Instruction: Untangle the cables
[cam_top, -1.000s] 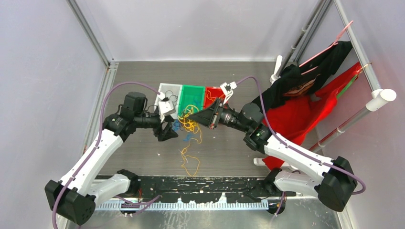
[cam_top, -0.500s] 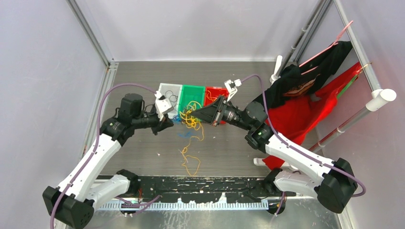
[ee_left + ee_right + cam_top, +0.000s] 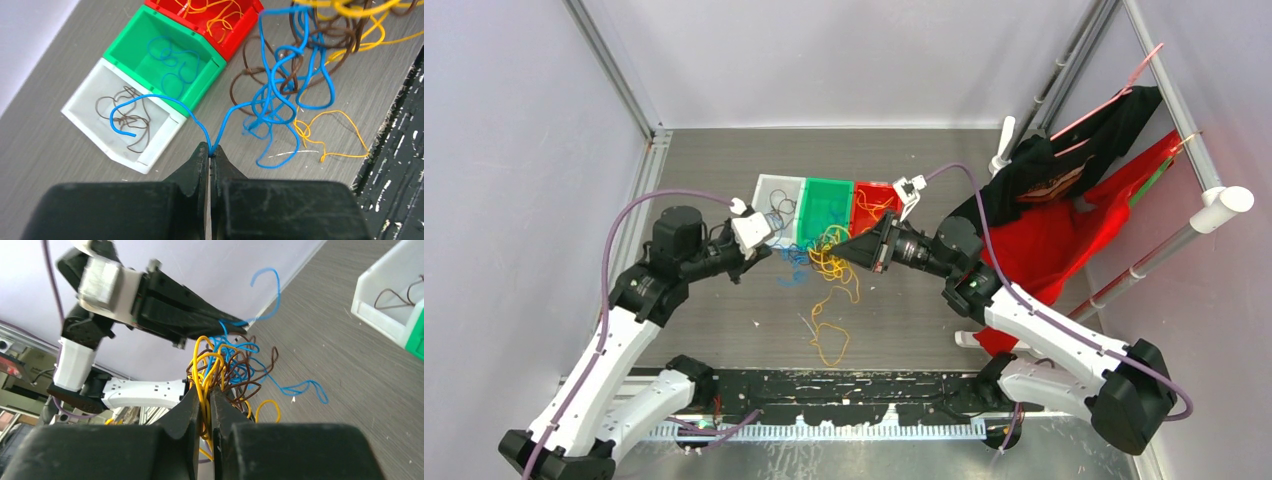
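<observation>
The cables [image 3: 824, 255] form a tangle of yellow, blue and brown wires hanging between my two grippers. My left gripper [image 3: 211, 151] is shut on a blue cable [image 3: 280, 100], which leaves the fingertips in two strands. One strand ends over the white bin [image 3: 160, 140]. From above, the left gripper [image 3: 767, 256] sits just left of the tangle. My right gripper [image 3: 207, 394] is shut on a bunch of yellow and brown cables [image 3: 225, 365]; from above, the right gripper [image 3: 841, 248] sits on the tangle's right. A long yellow cable [image 3: 826, 335] trails down onto the table.
White [image 3: 769, 185], green [image 3: 824, 190] and red [image 3: 874, 192] bins stand in a row behind the tangle, each with some wires inside. Red and black clothes [image 3: 1064, 220] hang on a rack at the right. A black strip [image 3: 824, 385] runs along the near edge.
My left gripper has shut on the blue cable and drawn back to the left, pulling blue strands out of the tangle. The right gripper has shifted only slightly and kept its hold.
</observation>
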Controlling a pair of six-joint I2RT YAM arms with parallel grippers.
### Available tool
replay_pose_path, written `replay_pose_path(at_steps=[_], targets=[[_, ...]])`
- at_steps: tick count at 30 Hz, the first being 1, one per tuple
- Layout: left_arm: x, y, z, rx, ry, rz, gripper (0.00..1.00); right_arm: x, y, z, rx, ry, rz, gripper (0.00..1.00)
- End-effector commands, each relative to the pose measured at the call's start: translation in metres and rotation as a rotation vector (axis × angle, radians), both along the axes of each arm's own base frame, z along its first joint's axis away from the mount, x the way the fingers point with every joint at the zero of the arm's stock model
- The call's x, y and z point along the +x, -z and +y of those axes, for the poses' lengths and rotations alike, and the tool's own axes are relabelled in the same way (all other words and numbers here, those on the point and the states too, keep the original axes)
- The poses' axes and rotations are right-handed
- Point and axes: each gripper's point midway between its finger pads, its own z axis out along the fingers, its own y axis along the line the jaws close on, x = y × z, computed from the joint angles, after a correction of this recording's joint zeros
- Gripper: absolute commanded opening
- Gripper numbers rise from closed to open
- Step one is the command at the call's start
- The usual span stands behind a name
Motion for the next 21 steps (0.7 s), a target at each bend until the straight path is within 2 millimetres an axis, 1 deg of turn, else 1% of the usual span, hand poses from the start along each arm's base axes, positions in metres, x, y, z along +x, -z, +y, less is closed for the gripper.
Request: replay_pose_path(at_steps=[1,3,6,8,10,11,13,15,18,20,21], targets=[[0.006,-0.051,0.003,-0.007,0.003,-0.169,0.0,-0.008,0.001,-0.002,-0.047,-0.044,-0.05,0.19],[0.007,-0.062,0.003,-0.001,0.019,-0.2,0.0,-0.009,0.012,0.002,-0.074,-0.07,-0.034,0.32],[0.009,-0.073,0.002,0.001,0.024,-0.231,0.0,-0.01,0.027,0.006,-0.106,-0.104,-0.011,0.47],[0.012,-0.077,0.003,0.011,0.02,-0.248,0.0,-0.011,0.029,0.008,-0.116,-0.12,-0.021,0.58],[0.014,-0.08,0.006,0.03,0.014,-0.267,0.0,-0.011,0.024,0.006,-0.142,-0.117,-0.059,0.66],[0.014,-0.081,0.007,0.041,0.017,-0.282,0.0,-0.011,0.023,0.004,-0.166,-0.113,-0.077,0.68],[0.014,-0.083,0.008,0.051,0.02,-0.303,0.0,-0.006,0.013,0.002,-0.193,-0.086,-0.133,0.69],[0.013,-0.087,0.009,0.048,0.018,-0.317,0.0,-0.001,0.0,0.003,-0.201,-0.059,-0.187,0.69],[0.013,-0.091,0.008,0.033,0.012,-0.31,0.0,-0.003,-0.014,0.019,-0.198,-0.09,-0.258,0.68],[0.012,-0.095,0.008,0.024,0.008,-0.305,0.0,-0.009,-0.019,0.034,-0.184,-0.132,-0.293,0.68],[0.012,-0.097,0.008,0.019,0.005,-0.306,0.0,-0.009,-0.016,0.044,-0.188,-0.152,-0.304,0.68]])
